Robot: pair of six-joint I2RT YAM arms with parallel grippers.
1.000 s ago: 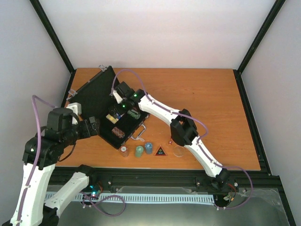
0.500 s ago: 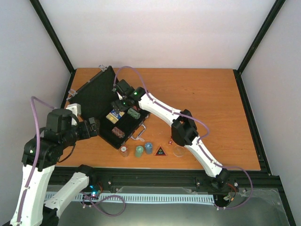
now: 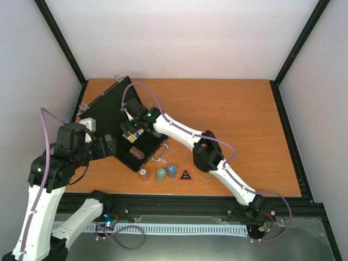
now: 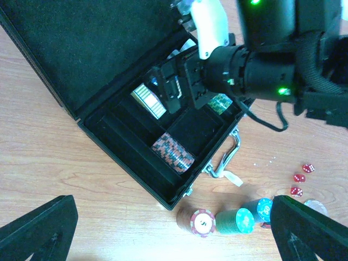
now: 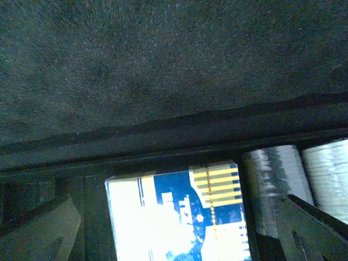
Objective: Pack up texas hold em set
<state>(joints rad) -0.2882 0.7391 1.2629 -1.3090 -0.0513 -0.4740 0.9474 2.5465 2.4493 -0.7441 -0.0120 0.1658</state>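
Top external view: case (image 3: 106, 106) open towards the far-left corner of the tabletop (image 3: 244, 119), contents partly screened.

Beside the case's near-left side hangs the left gripper (image 4: 174, 232), jaws spread wide and holding nothing; only its two fingertips (image 4: 38, 228) show, at the lower corners of its wrist view. The right arm (image 3: 185, 133) covers much of the case's tray. Down in the tray is the right gripper (image 3: 130, 128), jaws wide and gripping nothing, above a blue-and-yellow card deck (image 5: 179, 212) whose print is washed out by glare and unreadable. Pale chip rolls (image 5: 277, 185) beside the deck are blurred and cut off by a fingertip. Along the near edge stand three chip stacks (image 4: 235, 220), then the black triangle (image 3: 185, 174), red dice (image 4: 300, 176) and clear disc (image 3: 205, 175), the disc half hidden under the right arm.
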